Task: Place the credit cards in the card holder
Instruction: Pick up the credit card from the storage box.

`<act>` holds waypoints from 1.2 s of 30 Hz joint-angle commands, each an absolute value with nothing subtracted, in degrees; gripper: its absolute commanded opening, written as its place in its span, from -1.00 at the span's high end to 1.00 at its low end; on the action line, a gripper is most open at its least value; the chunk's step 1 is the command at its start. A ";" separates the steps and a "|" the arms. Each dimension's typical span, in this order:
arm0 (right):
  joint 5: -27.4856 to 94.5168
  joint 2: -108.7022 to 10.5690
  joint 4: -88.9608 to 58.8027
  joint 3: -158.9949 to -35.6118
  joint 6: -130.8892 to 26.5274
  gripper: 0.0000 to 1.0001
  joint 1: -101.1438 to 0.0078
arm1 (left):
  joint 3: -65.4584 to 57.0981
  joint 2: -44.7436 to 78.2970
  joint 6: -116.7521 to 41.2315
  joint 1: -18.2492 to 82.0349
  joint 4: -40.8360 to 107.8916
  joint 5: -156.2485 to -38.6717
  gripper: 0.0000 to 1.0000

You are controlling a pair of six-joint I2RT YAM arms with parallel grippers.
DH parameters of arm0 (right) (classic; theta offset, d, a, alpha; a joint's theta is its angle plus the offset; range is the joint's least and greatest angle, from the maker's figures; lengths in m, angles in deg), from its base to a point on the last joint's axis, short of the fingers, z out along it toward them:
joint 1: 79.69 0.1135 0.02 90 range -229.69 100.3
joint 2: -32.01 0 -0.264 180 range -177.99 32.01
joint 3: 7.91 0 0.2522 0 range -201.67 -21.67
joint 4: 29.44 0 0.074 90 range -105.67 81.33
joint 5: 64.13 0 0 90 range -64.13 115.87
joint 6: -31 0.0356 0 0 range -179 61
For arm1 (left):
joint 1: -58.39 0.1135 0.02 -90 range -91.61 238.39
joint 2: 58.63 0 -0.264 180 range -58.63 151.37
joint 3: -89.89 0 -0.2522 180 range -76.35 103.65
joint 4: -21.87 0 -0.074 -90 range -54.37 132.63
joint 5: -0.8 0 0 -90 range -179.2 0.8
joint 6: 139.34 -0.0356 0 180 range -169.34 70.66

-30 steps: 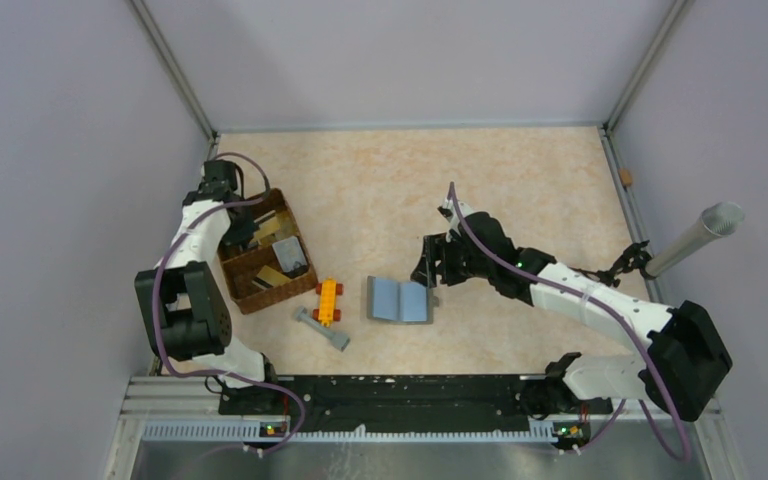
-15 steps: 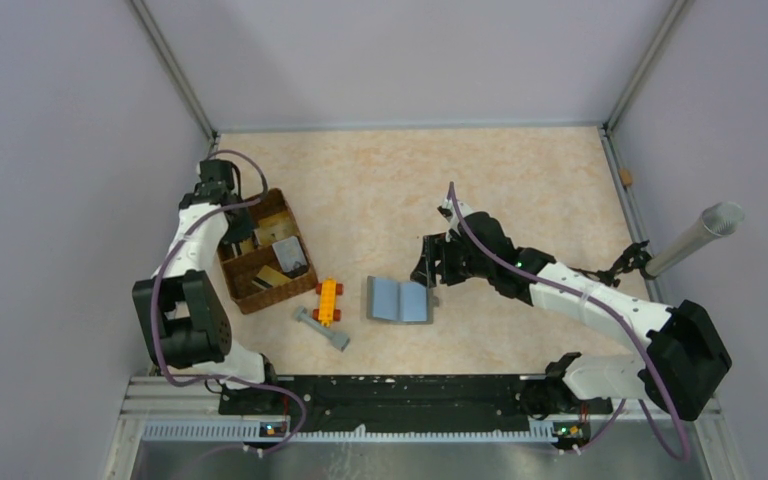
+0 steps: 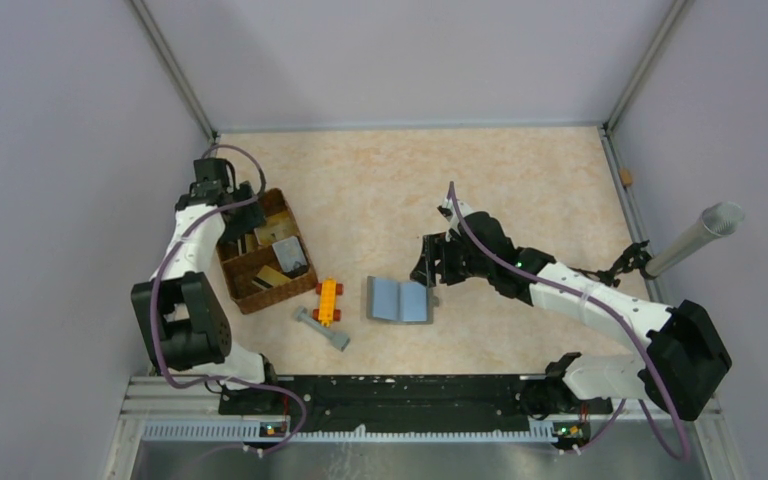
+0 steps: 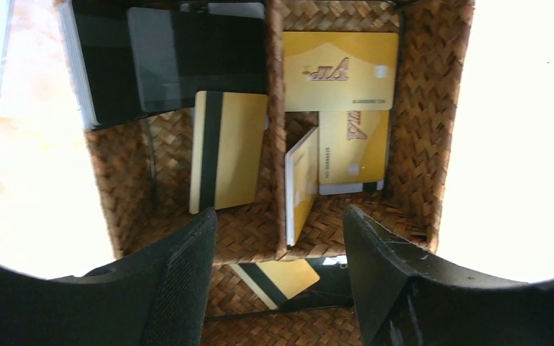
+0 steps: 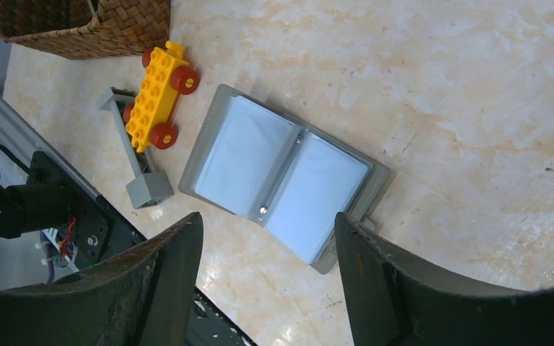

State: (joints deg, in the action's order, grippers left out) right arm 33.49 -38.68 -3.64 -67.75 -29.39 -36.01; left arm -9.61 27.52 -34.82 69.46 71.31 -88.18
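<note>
Brown woven tray [image 4: 433, 108] sits at the left of the table [image 3: 410, 180], and the credit cards [image 4: 339, 71] lie in its compartments: gold ones flat on one side of the divider, one standing on edge against that divider, a gold one with a dark stripe leaning on the other side, and dark cards beyond it. The left gripper [image 4: 280, 216] hangs over the tray with its fingers spread and nothing between them. Well apart from the tray, the card holder [image 5: 283, 176] lies open like a book on the table, blue-grey pockets facing up. The right gripper [image 5: 267, 216] hovers above it, released as well, holding nothing. A yellow toy car [image 5: 157, 94] with red wheels lies between the tray and the card holder, with a grey piece [image 5: 133, 155] beside it.
</note>
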 commanded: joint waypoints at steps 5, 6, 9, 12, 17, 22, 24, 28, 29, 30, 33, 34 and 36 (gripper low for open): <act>33.00 -38.04 -4.91 -68.35 -29.87 -0.32 -36.63 | -7.18 34.31 -33.43 69.73 71.01 -90.34 -0.32; 32.99 -38.06 -4.94 -68.34 -29.93 -0.32 -36.61 | -7.10 34.57 -33.37 69.73 71.11 -89.80 -0.31; 32.99 -38.12 -4.98 -68.17 -29.96 -0.32 -36.58 | -7.01 35.37 -33.26 69.69 71.56 -86.24 -0.22; 33.24 -38.22 -5.13 -68.21 -29.98 -0.32 -36.63 | -6.95 35.32 -33.09 69.73 71.70 -85.77 -0.09; 33.26 -38.21 -5.35 -68.17 -29.84 -0.32 -36.63 | -7.63 33.43 -33.25 69.73 71.49 -84.68 0.09; 33.45 -38.19 -5.45 -68.16 -29.63 -0.32 -36.63 | -8.08 31.88 -33.50 69.73 71.75 -83.80 0.20; 33.43 -38.26 -5.43 -68.16 -29.62 -0.33 -36.63 | -8.38 31.19 -33.52 69.73 71.75 -83.43 0.23; 33.44 -38.55 -5.29 -68.33 -29.49 -0.32 -36.63 | -8.90 30.13 -33.70 69.74 71.84 -83.42 0.23; 33.51 -38.54 -5.24 -68.34 -29.47 -0.32 -36.63 | -8.87 29.90 -33.77 69.69 71.77 -83.42 0.23; 33.64 -38.60 -5.24 -68.34 -29.48 -0.32 -36.63 | -8.90 29.84 -33.78 69.72 71.78 -83.40 0.23; 33.67 -38.78 -5.34 -68.47 -29.40 -0.32 -36.62 | -8.92 29.66 -33.78 69.73 71.97 -83.42 0.31; 33.69 -38.82 -5.25 -68.51 -29.38 -0.32 -36.63 | -8.86 29.62 -33.78 69.73 72.06 -83.36 0.35; 33.78 -38.83 -5.22 -68.60 -29.38 -0.32 -36.61 | -9.03 29.20 -33.78 69.71 72.11 -83.15 0.43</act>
State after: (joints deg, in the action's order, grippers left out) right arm 33.51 -38.68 -3.66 -67.75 -29.39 -36.01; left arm -9.02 31.83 -33.40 69.44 71.86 -85.28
